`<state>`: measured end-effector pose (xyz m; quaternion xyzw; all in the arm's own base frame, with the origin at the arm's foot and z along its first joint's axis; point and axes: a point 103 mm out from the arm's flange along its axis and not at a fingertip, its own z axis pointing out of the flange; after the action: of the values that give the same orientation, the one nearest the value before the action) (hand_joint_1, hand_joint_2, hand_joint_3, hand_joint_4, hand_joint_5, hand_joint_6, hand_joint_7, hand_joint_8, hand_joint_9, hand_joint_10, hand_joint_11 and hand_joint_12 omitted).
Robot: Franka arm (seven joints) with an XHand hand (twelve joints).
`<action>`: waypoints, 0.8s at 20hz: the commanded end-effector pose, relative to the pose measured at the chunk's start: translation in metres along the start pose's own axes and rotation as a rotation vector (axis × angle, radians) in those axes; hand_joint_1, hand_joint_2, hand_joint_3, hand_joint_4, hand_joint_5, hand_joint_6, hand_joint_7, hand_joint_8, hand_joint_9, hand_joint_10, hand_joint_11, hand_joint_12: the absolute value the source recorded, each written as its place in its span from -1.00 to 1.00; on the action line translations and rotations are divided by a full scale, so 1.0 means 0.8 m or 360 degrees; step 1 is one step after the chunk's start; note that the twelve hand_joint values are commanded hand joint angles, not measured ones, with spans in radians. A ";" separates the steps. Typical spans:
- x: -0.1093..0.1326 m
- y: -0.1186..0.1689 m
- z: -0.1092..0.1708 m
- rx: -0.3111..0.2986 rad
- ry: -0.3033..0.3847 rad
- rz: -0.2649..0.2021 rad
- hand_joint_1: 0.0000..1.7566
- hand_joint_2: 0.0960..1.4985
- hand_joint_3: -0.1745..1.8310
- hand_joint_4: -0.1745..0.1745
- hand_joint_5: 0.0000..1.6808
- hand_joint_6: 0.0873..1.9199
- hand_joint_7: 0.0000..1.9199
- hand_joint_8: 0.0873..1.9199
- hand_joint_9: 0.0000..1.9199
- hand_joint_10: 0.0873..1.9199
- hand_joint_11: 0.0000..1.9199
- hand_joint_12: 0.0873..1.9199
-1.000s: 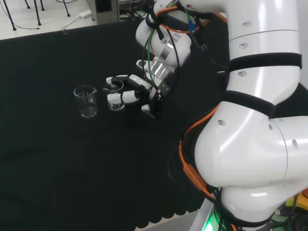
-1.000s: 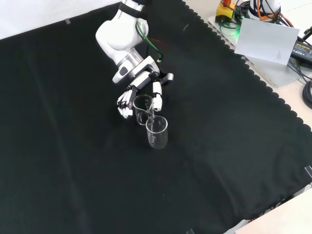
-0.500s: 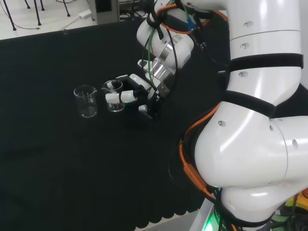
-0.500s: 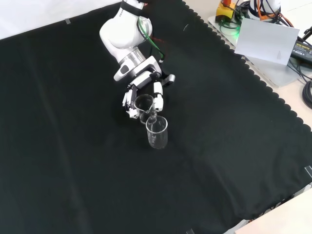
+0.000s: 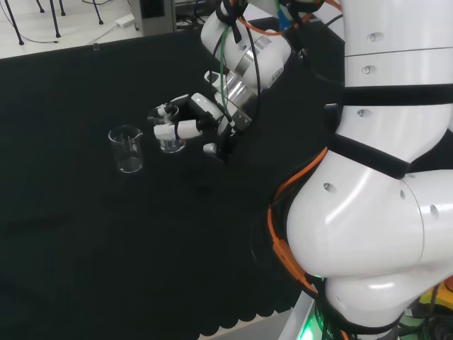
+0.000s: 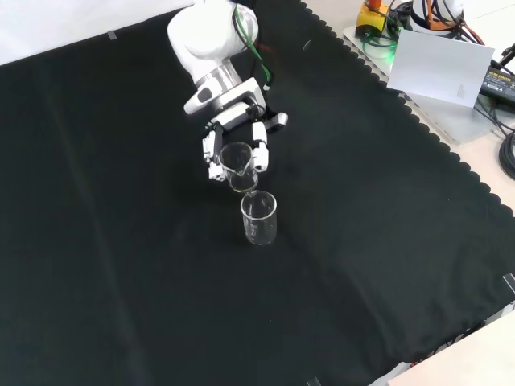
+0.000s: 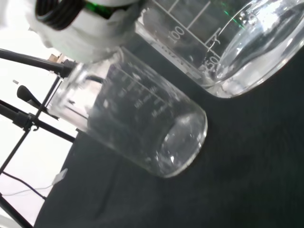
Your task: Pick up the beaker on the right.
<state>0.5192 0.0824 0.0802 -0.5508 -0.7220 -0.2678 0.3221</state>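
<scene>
Two clear glass beakers showed on the black cloth (image 6: 121, 265), and the one the task concerned, the held beaker (image 6: 239, 164), sat inside the hand (image 6: 235, 133) with its fingers (image 5: 167, 132) curled round the glass wall on both sides. In the head view this held beaker (image 5: 170, 139) lay to the right of the other beaker (image 5: 127, 149), a narrow gap between them; in the front view it stood just above and slightly left of the other beaker (image 6: 259, 217), their outlines near one another but apart. The held beaker's base was clear of the cloth. The wrist view looked close past a blurred white part of the hand (image 7: 80, 28) at the held beaker's (image 7: 228, 42) printed scale, with the other beaker (image 7: 137, 123) beyond it on the cloth. The arm's white link (image 6: 209, 40) reached down to the hand from the front view's top, green and orange cables (image 5: 233, 42) running along the wrist.
</scene>
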 end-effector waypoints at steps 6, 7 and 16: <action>0.024 -0.023 -0.044 -0.0028 -0.0147 -0.0061 0.34 0.32 -1.00 0.13 0.82 -1.00 0.70 -0.99 0.58 -0.93 0.14 -0.10; 0.027 -0.026 -0.047 -0.0028 -0.0158 -0.0065 0.34 0.32 -1.00 0.13 0.82 -1.00 0.70 -0.99 0.59 -0.93 0.15 -0.10; 0.057 -0.044 -0.066 -0.0013 -0.0233 -0.0101 0.34 0.32 -1.00 0.15 0.82 -1.00 0.71 -0.99 0.59 -0.93 0.15 -0.11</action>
<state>0.4963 0.0642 0.1390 -0.5474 -0.7530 -0.2515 0.2647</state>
